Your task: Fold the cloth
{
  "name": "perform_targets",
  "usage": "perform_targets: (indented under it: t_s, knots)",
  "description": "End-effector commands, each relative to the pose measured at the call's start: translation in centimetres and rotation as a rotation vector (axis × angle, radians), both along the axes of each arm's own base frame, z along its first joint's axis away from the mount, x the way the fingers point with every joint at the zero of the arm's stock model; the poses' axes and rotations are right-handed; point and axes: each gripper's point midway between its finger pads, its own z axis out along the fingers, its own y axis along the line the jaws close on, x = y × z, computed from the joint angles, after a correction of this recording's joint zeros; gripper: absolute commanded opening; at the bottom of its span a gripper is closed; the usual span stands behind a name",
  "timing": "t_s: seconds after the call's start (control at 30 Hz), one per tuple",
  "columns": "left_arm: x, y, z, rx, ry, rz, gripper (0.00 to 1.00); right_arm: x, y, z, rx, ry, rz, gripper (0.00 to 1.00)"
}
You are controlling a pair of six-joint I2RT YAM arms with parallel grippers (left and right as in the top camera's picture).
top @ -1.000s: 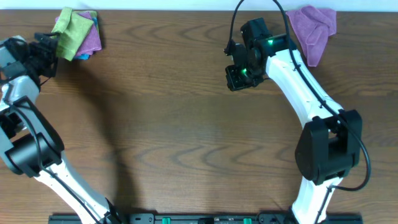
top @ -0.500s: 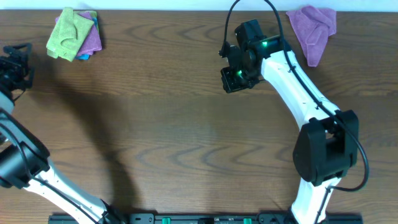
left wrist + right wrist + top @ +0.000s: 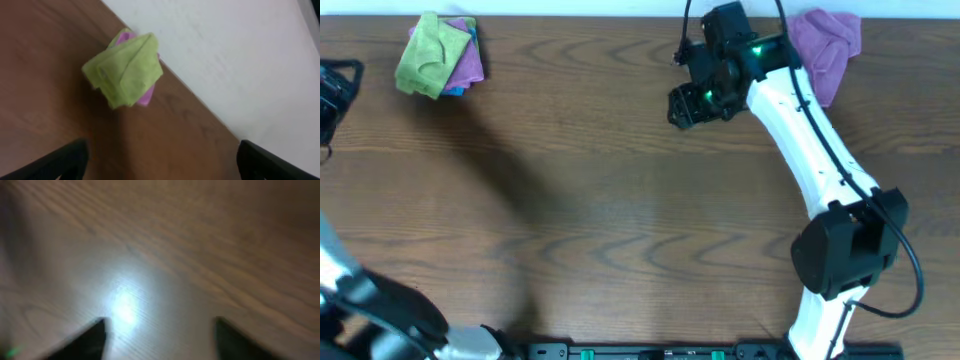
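Observation:
The cloth (image 3: pixel 427 53) is a lime-green towel lying bunched on a small pile at the table's back left. In the left wrist view the cloth (image 3: pixel 125 70) sits by the table's far edge, well ahead of my left gripper (image 3: pixel 162 170). That gripper is open, both dark fingertips (image 3: pixel 65 162) wide apart over bare wood. From overhead the left gripper (image 3: pixel 338 82) is at the far left edge, apart from the cloth. My right gripper (image 3: pixel 688 103) hovers over the back middle of the table. In its wrist view the right gripper (image 3: pixel 160 342) is open over bare wood.
Under the green towel lie a purple cloth (image 3: pixel 468 62) and a bit of blue cloth (image 3: pixel 453 91). Another purple cloth (image 3: pixel 825 45) lies at the back right, close beside the right arm (image 3: pixel 800 110). A white wall (image 3: pixel 240 55) borders the table's far edge.
The left gripper has pulled back leftward from the pile, leaving the green towel there. The right gripper has opened and shifted slightly toward the back edge.

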Motion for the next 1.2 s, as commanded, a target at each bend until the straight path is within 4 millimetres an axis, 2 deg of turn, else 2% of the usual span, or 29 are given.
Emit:
perform_targets:
  t_s: [0.0, 0.07, 0.17, 0.27, 0.4, 0.5, 0.6, 0.7, 0.8, 0.93, 1.17]
  knots:
    - [-1.9, -1.3, 1.6, 0.184, 0.033, -0.025, 0.96, 1.1, -2.0, 3.3, -0.071, -0.113, -0.027, 0.99]
    - [-3.3, -3.4, 2.1, 0.232, 0.074, -0.06, 0.96, 1.1, -2.8, 4.5, -0.092, -0.148, -0.034, 0.99]
    - [-5.1, -7.2, 3.3, 0.287, 0.109, -0.117, 0.96, -0.2, -4.1, 6.1, -0.131, -0.166, -0.019, 0.99]
    - [-6.9, -10.4, 4.5, 0.354, 0.12, -0.16, 0.96, -2.1, -5.6, 7.7, -0.188, -0.175, 0.0, 0.99]
    - [-9.6, -13.3, 6.0, 0.457, 0.114, -0.162, 0.96, -4.8, -6.4, 9.9, -0.171, -0.21, -0.003, 0.99]
    - [-13.3, -15.7, 5.7, 0.521, 0.092, -0.172, 0.96, -8.1, -7.6, 10.6, -0.154, -0.294, -0.018, 0.99]
    - [-16.1, -16.7, 3.1, 0.524, 0.108, -0.178, 0.96, -10.6, -8.4, 9.2, -0.128, -0.362, -0.025, 0.99]
    - [-19.1, -17.9, -2.2, 0.476, 0.187, -0.202, 0.96, -13.4, -9.3, 5.6, -0.098, -0.414, -0.051, 0.99]
    - [-20.1, -19.0, -5.6, 0.428, 0.194, -0.227, 0.96, -15.2, -9.9, 2.5, -0.08, -0.451, -0.063, 0.99]
    - [-19.8, -19.5, -7.2, 0.386, 0.179, -0.229, 0.96, -16.0, -10.1, 1.2, -0.074, -0.475, -0.066, 0.99]
    - [-19.8, -19.5, -7.4, 0.314, 0.198, -0.177, 0.96, -15.9, -10.1, 0.5, -0.084, -0.452, -0.064, 0.99]
